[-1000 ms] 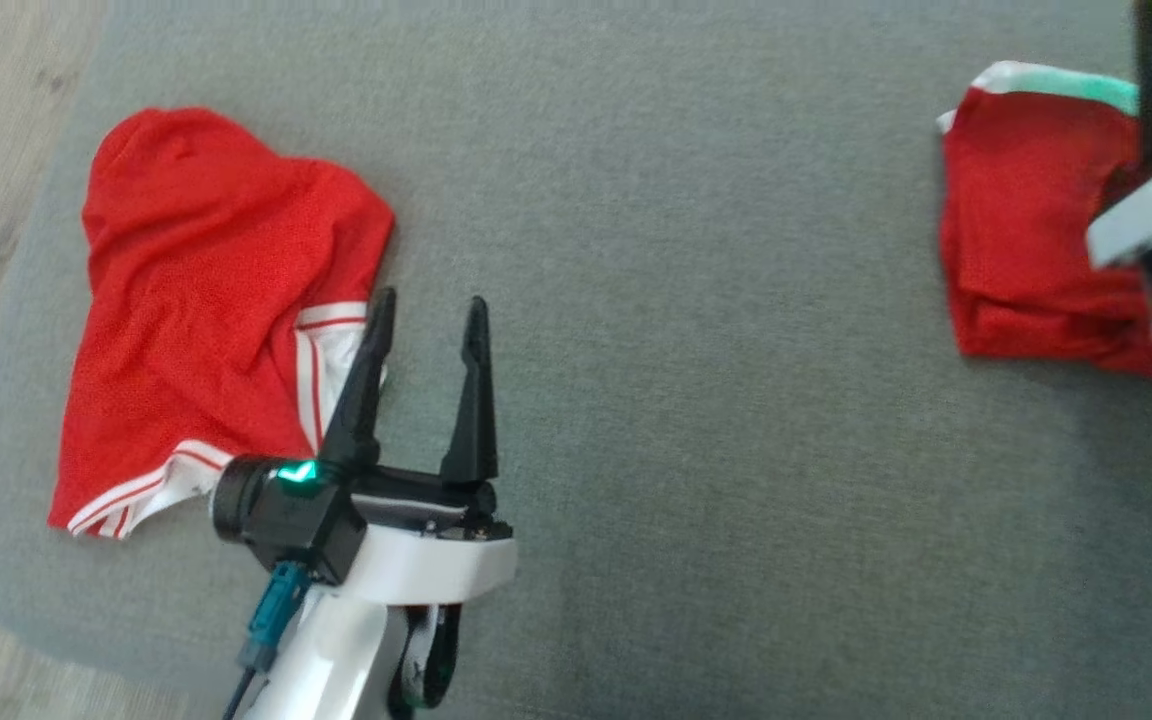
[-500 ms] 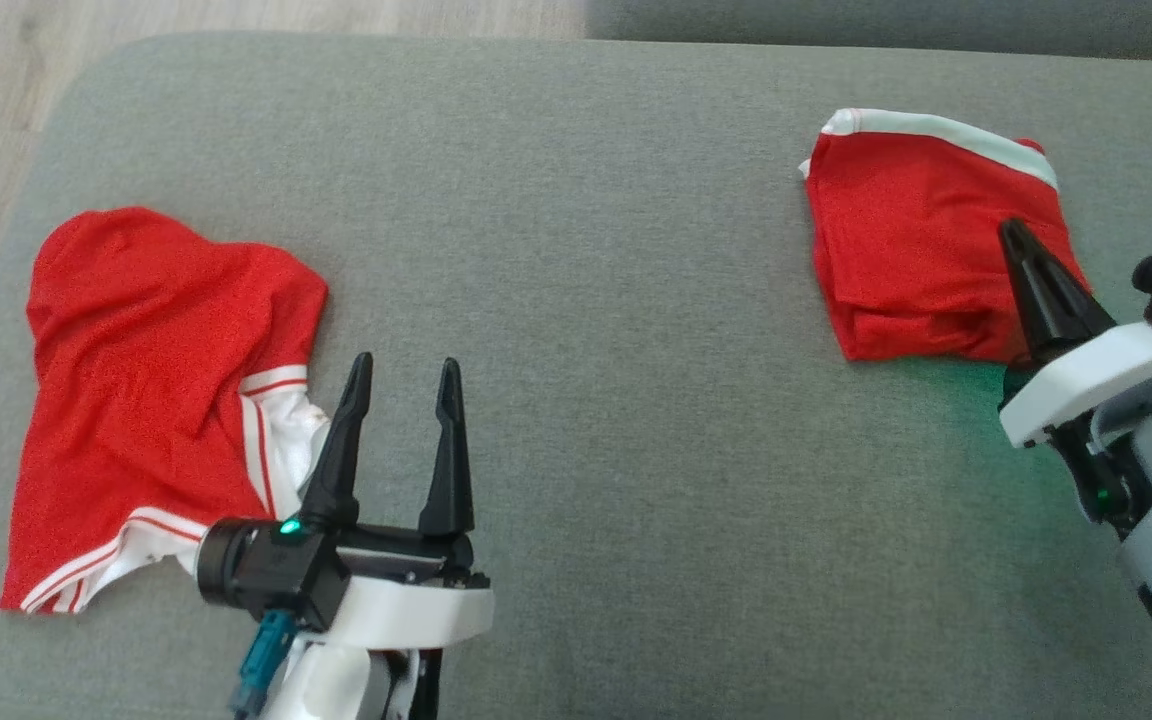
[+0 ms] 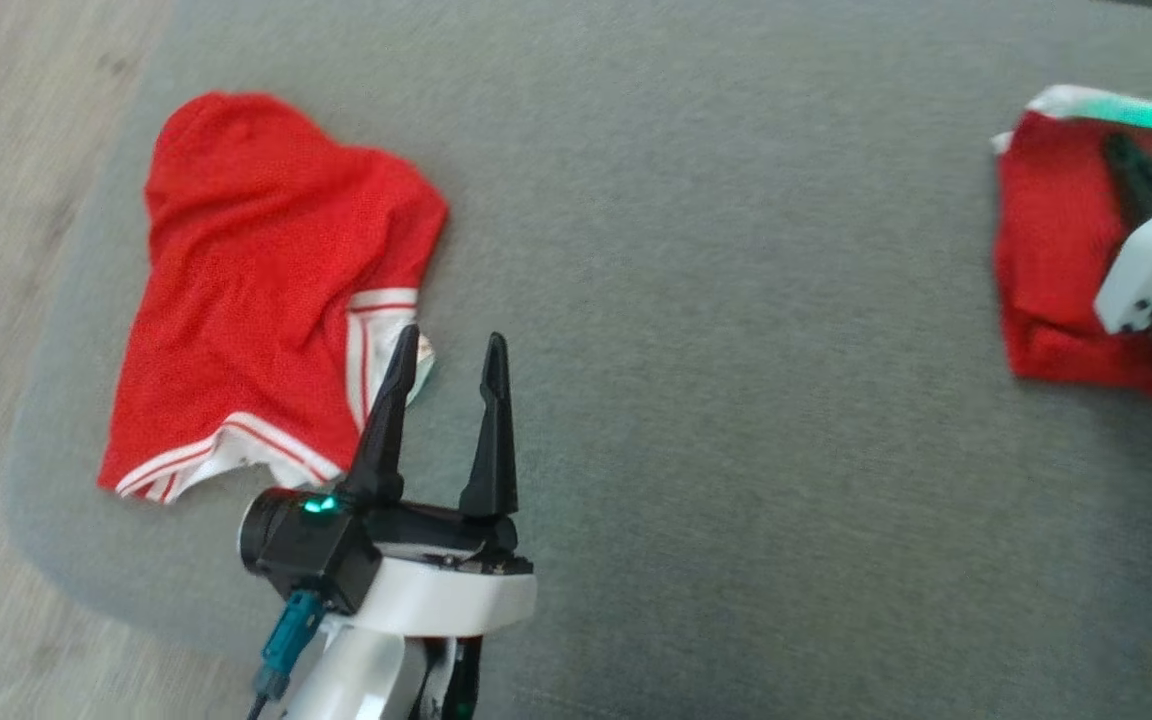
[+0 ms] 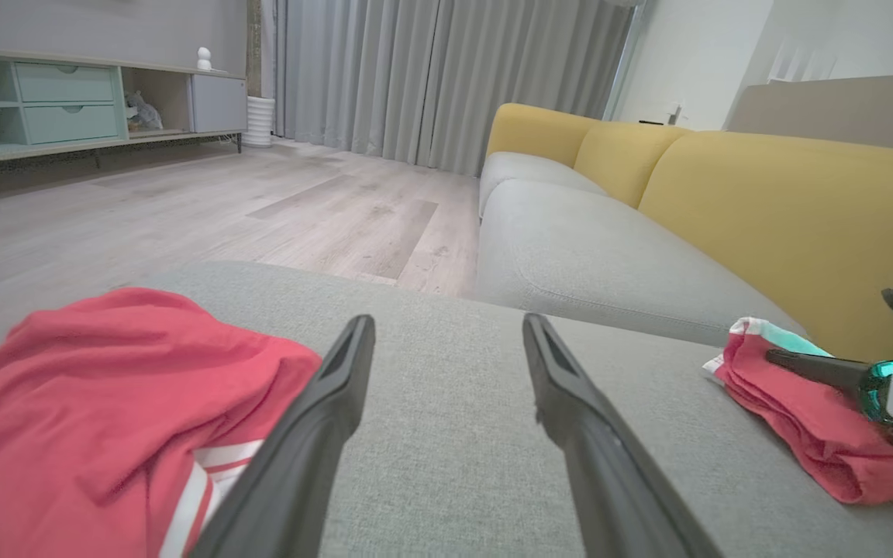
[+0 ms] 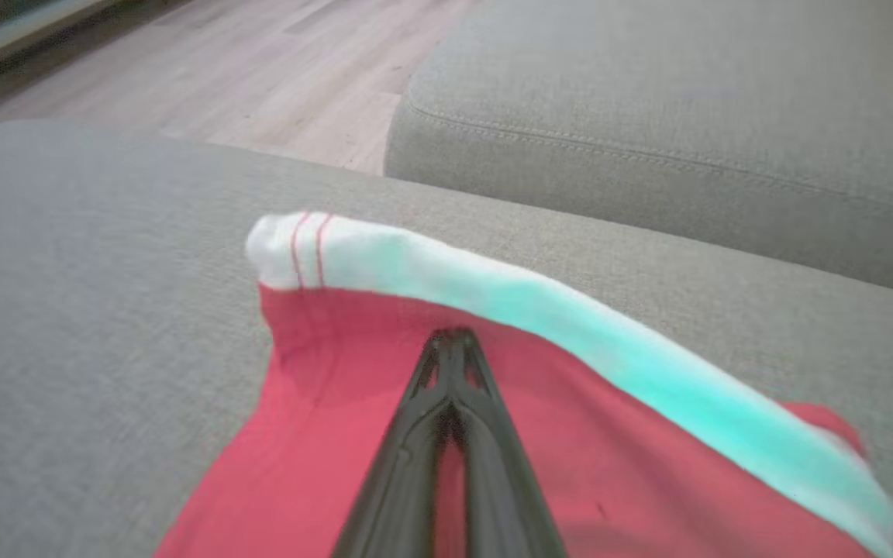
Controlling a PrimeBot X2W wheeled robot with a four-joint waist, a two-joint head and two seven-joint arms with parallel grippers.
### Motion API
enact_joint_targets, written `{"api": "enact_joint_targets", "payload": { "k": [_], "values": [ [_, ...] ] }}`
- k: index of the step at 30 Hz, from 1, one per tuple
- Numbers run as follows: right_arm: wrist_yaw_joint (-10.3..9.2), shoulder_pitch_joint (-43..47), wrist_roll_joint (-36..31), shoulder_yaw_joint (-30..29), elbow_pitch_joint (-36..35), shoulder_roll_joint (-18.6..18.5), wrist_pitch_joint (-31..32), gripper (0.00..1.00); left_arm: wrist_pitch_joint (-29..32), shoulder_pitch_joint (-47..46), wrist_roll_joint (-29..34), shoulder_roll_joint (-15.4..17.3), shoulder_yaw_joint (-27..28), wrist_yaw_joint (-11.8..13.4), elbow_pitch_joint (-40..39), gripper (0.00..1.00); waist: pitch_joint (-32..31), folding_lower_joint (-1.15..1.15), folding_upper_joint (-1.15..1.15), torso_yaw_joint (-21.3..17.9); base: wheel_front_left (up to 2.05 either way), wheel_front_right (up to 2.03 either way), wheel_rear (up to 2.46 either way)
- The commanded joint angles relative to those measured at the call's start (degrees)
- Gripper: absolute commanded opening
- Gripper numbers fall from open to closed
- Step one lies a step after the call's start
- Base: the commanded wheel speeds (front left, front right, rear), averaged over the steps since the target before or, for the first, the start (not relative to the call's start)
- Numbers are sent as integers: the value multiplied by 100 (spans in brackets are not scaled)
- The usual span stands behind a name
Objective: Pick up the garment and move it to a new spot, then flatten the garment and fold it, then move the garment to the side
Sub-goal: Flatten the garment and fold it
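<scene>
Folded garment (image 3: 1056, 270) sits at the right edge of the grey cushion (image 3: 736, 400); right end effector (image 5: 453, 337) is clenched, tips on the red cloth (can't tell if it's pinching any); lifting away could drag the fold open; left end effector (image 3: 452, 336) is spread wide beside the crumpled garment (image 3: 256, 280) at the cushion's left end, and might snag it.

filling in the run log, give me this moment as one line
left gripper: open, at edge of crumpled red garment | right gripper: shut, tips over folded red garment | surface: grey cushion
</scene>
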Motion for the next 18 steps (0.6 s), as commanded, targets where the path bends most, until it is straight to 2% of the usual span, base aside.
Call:
{"api": "enact_joint_targets", "payload": {
  "k": [1, 8, 16, 17, 18],
  "values": [
    [-4, -229, -96, 20, 28, -114, 59, 0, -24, -190, -48, 3, 85, 70, -230, 100, 396, -1, 0, 402, 0, 0, 0],
    [-4, -771, -169, 169, 382, 101, 230, 0, -24, -374, -171, 3, -43, 140, -280, 100, 678, -1, 0, 615, 0, 0, 0],
    [-4, -805, 141, 536, 220, 729, -323, 0, -24, -497, -51, 3, 34, 161, -234, 100, 537, -1, 0, 249, 0, 0, 0],
    [-4, -742, 214, 570, 154, 792, -459, 14, -24, -484, -23, 3, 72, 157, -224, 100, 480, -1, 0, 168, 0, 0, 0],
    [-4, -664, 285, 605, 72, 845, -613, 37, -24, -465, 6, 3, 111, 150, -212, 100, 421, -1, 0, 84, 0, 0, 0]
  ]
}}
